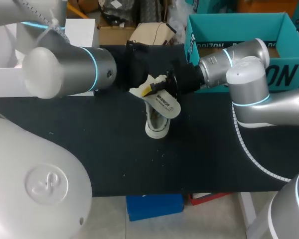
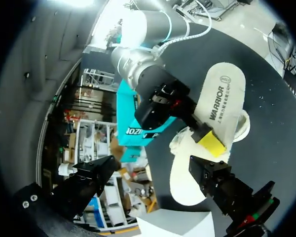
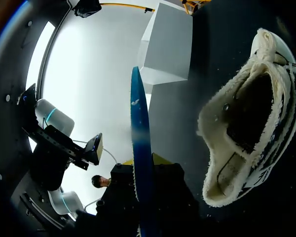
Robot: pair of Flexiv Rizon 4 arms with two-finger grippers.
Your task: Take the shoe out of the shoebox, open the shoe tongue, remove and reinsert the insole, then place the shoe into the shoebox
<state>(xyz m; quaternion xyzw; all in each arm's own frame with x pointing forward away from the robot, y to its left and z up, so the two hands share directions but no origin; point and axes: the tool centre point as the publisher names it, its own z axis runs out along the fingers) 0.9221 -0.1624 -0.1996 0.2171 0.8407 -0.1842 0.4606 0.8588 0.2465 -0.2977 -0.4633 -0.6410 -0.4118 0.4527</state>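
right gripper (image 2: 209,143) clamped on insole (image 2: 222,98), shoe (image 3: 212,128) just beside

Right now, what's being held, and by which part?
The right claw pinches the insole around the middle of its length; the left claw holds nothing.

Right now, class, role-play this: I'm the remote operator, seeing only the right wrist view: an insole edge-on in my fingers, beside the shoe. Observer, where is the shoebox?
Observer: Head view shows the teal shoebox open at the far right, behind your right arm.
Operator: And on my left?
Observer: The left fingers stand wide open, one of them near the shoe.
Operator: Which face do I hold upward?
Observer: The insole shows its pale printed face to the head camera.
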